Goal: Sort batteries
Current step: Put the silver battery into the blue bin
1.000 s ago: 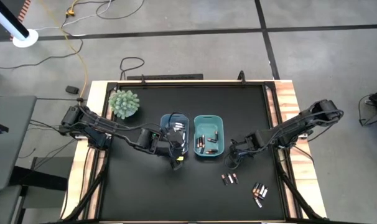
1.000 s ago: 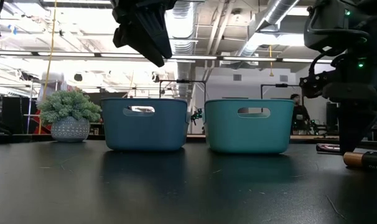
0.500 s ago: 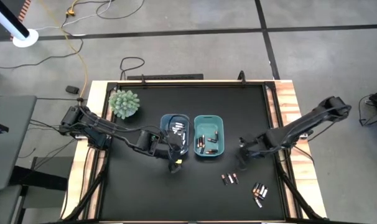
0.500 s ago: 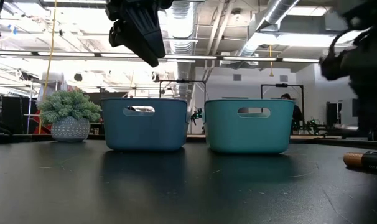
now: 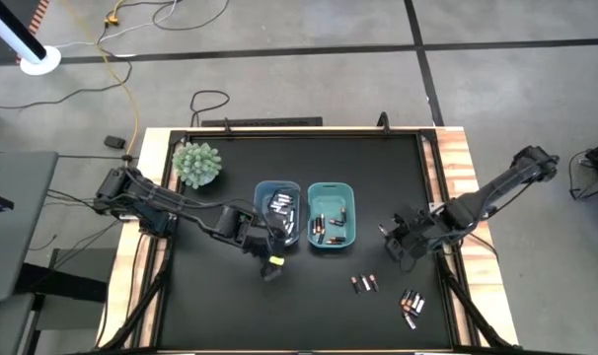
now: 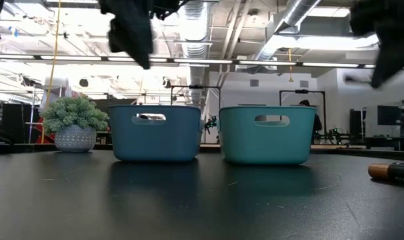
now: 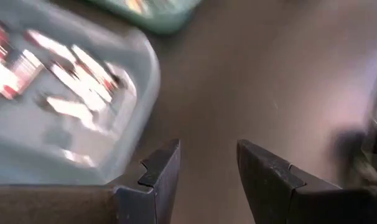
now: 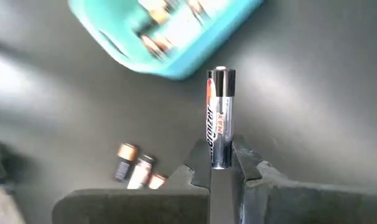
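My right gripper [image 8: 221, 160] is shut on a silvery battery [image 8: 218, 109] with a red and black label, above the table to the right of the teal bin [image 5: 332, 215]. In the low view it hangs high at the right [image 6: 389, 40]. My left gripper [image 7: 207, 163] stands open and empty above the table, just off the near side of the blue bin [image 5: 277, 211]. Both bins hold several batteries. More batteries lie loose on the mat [image 5: 363, 283], [image 5: 411, 306], and one shows at the right edge of the low view [image 6: 392, 171]. My right gripper pinches the battery's one end [image 8: 220, 149] between its two fingertips. The battery runs in line with the fingers and sticks out well beyond them, its capped end [image 8: 220, 71] free. The fingers slant downward. The battery is lifted clear of the table.
A small potted plant [image 5: 197, 164] stands at the far left of the black mat. The two bins sit side by side in the middle. Wooden table edges [image 5: 457, 177] flank the mat, and a cable runs along its far edge.
My right gripper, shut all along, has risen from the table and drawn toward the right edge, turning as it went. My left gripper has kept its place but tipped, its open fingers swinging a little away from the blue bin toward the near edge.
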{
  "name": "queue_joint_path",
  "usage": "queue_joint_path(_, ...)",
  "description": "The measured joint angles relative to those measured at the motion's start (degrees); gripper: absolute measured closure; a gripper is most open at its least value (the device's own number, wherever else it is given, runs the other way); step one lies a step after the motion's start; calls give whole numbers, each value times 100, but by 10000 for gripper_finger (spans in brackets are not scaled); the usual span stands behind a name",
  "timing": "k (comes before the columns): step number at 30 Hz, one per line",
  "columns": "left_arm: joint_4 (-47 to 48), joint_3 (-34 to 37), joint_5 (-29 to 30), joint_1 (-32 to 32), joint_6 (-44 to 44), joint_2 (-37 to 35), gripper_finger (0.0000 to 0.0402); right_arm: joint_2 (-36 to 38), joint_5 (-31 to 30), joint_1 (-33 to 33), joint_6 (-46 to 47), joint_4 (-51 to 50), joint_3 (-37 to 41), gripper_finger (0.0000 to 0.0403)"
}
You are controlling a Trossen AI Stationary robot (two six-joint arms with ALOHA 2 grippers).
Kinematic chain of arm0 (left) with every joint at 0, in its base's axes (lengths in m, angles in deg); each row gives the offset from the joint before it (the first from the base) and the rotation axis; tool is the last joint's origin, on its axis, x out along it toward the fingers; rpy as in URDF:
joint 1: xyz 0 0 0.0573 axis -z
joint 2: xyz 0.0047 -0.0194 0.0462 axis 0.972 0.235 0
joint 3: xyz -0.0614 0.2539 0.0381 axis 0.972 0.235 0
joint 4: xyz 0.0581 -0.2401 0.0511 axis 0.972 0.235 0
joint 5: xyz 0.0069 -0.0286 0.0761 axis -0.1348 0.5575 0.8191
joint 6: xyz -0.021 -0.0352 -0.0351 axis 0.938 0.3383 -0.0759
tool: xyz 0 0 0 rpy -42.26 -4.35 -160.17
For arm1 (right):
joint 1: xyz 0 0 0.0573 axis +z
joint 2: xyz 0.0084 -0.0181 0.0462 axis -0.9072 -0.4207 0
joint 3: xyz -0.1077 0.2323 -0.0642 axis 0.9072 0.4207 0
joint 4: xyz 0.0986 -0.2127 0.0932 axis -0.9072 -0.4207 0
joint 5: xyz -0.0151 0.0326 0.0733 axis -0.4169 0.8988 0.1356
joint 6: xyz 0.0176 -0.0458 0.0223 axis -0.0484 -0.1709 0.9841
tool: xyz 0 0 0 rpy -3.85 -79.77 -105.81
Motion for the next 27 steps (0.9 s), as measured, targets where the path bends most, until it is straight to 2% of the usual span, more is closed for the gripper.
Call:
queue_joint_path(2, 209, 0, -522, 0, 59, -52, 249, -31, -231, -30, -251, 17, -287, 381)
queue_joint_path(4, 343, 0, -637, 22, -42, -116, 249, -109, -421, -124, -543, 107, -559, 380)
queue_joint_path(8, 421, 0, 55, 131, -435, -319, 249, -467, -502, -527, -1313, 420, -1128, 381)
queue_joint_path(13, 518, 164, 829, 221, -840, -895, 249, -1375, -450, -1114, -2330, 820, -1978, 381)
queue_joint_path(19, 303, 1026, 1100, 184, -950, -2032, 249, -2824, 40, -1738, -3583, 863, -3443, 381)
queue_joint_path(27, -795, 2378, 1054, 234, -760, -3525, 249, -4814, 456, -2367, -5257, 881, -5641, 381)
